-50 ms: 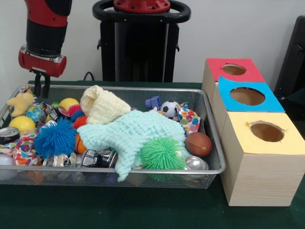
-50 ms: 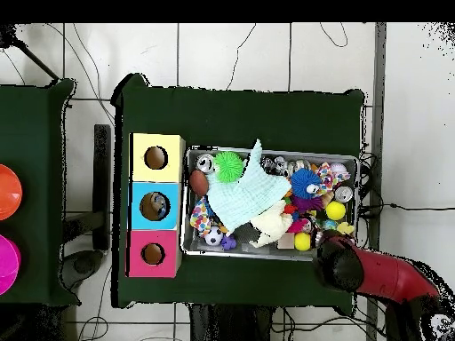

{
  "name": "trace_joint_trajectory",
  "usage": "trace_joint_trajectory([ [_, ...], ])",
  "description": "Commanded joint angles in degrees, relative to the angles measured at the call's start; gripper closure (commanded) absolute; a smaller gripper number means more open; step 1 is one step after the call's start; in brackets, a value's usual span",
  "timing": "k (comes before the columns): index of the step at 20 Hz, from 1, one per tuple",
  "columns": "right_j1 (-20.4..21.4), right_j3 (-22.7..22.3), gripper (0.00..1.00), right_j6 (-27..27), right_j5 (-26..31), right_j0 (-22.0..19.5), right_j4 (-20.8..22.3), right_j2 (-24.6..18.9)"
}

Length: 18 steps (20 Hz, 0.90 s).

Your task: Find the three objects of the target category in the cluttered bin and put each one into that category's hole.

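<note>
We see the end effector hanging over the far corner of the wire bin, just above the clutter, and it stands nearly closed and grips nothing. The bin sits on the green counter beside three boxes with round holes: red, blue and yellow.

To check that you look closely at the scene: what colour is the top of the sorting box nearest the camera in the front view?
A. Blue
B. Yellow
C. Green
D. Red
B. In the front view the closest box has a yellow top with a round hole; the blue-topped box and the red-topped box stand behind it.
</note>
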<state>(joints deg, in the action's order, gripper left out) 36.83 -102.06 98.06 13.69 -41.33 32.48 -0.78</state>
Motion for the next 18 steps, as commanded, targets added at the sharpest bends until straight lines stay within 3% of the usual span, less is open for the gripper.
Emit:
trace_joint_trajectory([
  [1,-2.4,-1.4,0.0,3.7,-0.7,-1.6,-0.8,-5.4],
  [5,-4.1,-0.9,0.0,3.1,-2.1,-3.2,-0.2,-6.7],
  [10,-6.3,1.0,0.0,4.3,-3.2,-1.5,1.0,-3.8],
  [18,-9.7,3.3,0.0,5.0,-5.1,-1.0,1.0,-3.3],
])
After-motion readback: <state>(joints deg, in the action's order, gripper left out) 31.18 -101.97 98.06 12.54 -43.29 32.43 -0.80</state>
